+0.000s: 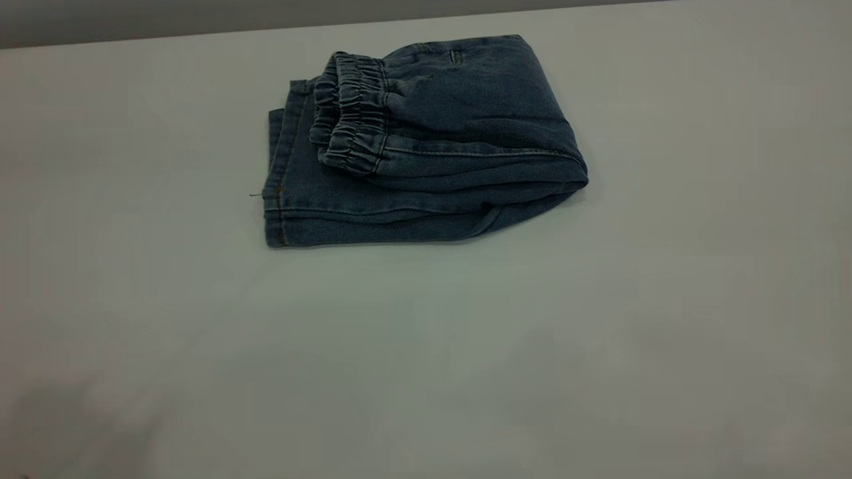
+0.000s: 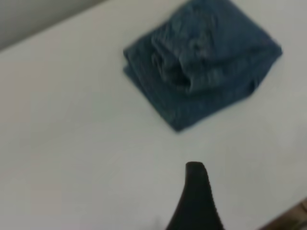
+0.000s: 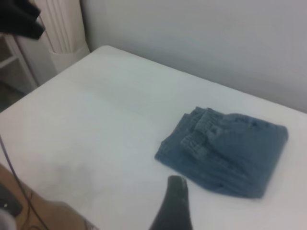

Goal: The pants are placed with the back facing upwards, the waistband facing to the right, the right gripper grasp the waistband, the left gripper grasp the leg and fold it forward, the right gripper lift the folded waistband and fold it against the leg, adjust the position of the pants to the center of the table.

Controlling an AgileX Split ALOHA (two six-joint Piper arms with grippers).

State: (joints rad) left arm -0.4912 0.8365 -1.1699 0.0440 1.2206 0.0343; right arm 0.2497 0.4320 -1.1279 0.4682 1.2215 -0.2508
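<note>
On the large, smooth off-white table point(image 1: 200, 346), the pants point(image 1: 426, 166), knee-length blue denim shorts with tan stitching, lie folded into a compact bundle toward twelve o'clock of the exterior view, near the table's far edge. At the bundle's nine o'clock side the flat stitched leg hems stick out from under the upper layers, a loose thread trailing onto the table. Just to their right, the waistband point(image 1: 353, 113), a ruched, gathered elastic band of blue denim, lies folded over on top of the leg layers, running roughly from twelve towards six o'clock. The rounded fold of the bundle closes its three o'clock side.

Neither arm shows in the exterior view. In the left wrist view a single black finger of the left gripper point(image 2: 195, 199) hangs over bare table, well apart from the pants point(image 2: 201, 62); whether it is released or clenched cannot be told. The right gripper point(image 3: 173, 203) likewise shows one dark finger near the pants point(image 3: 225, 151), touching nothing, state unclear.
</note>
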